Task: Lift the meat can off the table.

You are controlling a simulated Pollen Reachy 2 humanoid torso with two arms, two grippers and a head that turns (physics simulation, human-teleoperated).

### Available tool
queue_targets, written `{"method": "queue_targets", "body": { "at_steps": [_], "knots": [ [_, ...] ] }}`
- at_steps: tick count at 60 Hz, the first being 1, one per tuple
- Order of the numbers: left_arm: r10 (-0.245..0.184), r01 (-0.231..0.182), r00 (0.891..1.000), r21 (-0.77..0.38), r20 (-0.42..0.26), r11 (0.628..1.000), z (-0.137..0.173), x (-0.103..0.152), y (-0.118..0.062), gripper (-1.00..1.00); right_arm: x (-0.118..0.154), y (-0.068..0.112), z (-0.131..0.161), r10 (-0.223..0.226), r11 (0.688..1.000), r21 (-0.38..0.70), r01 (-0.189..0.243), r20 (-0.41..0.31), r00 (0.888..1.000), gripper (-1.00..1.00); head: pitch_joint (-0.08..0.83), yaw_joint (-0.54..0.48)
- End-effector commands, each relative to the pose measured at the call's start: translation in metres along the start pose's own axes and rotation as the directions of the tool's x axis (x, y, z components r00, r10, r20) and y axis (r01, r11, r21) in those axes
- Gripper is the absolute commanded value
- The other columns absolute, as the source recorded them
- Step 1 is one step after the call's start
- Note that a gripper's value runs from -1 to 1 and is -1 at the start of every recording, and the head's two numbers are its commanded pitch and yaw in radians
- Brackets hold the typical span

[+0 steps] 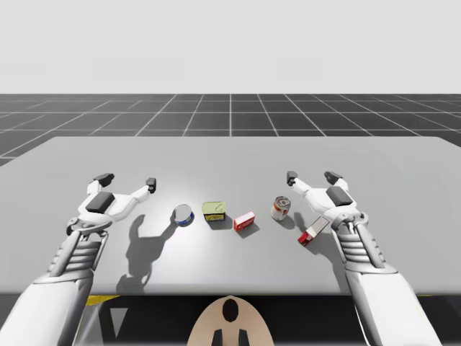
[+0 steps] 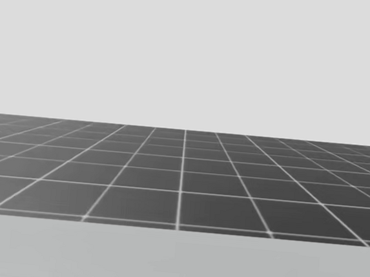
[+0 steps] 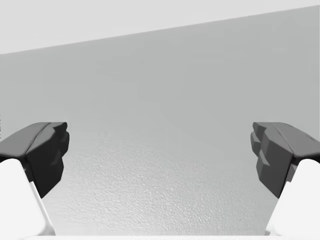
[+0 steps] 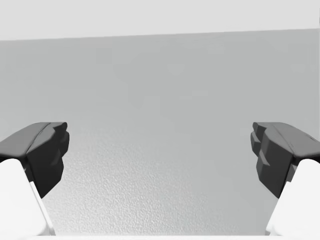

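The room is bare: a dark floor ruled with a pale grid runs off behind the meat can under a flat grey backdrop. The grey table beneath the can is matte, faintly grainy and level, so everything on it rests flat.

My arms reach in on either side of the meat can, touching nothing. My left gripper hovers well to the can's left, fingers spread wide and empty. My right gripper hovers well to its right, fingers just as wide and empty. I take this for a ready pose, with the reach not yet begun.

The meat can stands on the table in a loose row. Farthest to its right lies a red-and-white box, and nearer stands a red round can. A small red box sits just beside it on the right, and a flat blue tin sits just beside it on the left.
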Motion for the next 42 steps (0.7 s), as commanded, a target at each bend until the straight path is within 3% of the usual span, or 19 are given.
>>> {"method": "queue_targets", "body": {
  "at_steps": [1, 12, 42],
  "knots": [
    [-0.001, 0.001, 1.000, 0.005, 0.001, 1.000, 0.0006, 0.0007, 0.0014, -1.00, -0.0012, -0.0002, 0.0022, -0.006, 1.000, -0.011, 0.006, 0.011, 1.000, -1.00, 0.003, 0.00],
    [0.001, -0.001, 1.000, 0.014, 0.006, 1.000, 0.0011, 0.0019, 0.0034, -1.00, 0.0027, -0.0008, 0.0028, 0.018, 1.000, 0.024, -0.018, 0.000, 1.000, -1.00, 0.054, 0.00],
    [-0.014, 0.014, 1.000, 0.021, 0.009, 1.000, -0.0001, 0.0019, 0.0050, -1.00, 0.0012, -0.0014, -0.0002, 0.047, 0.999, -0.014, -0.047, -0.002, 0.999, -1.00, 0.428, 0.00]
  ]
}}
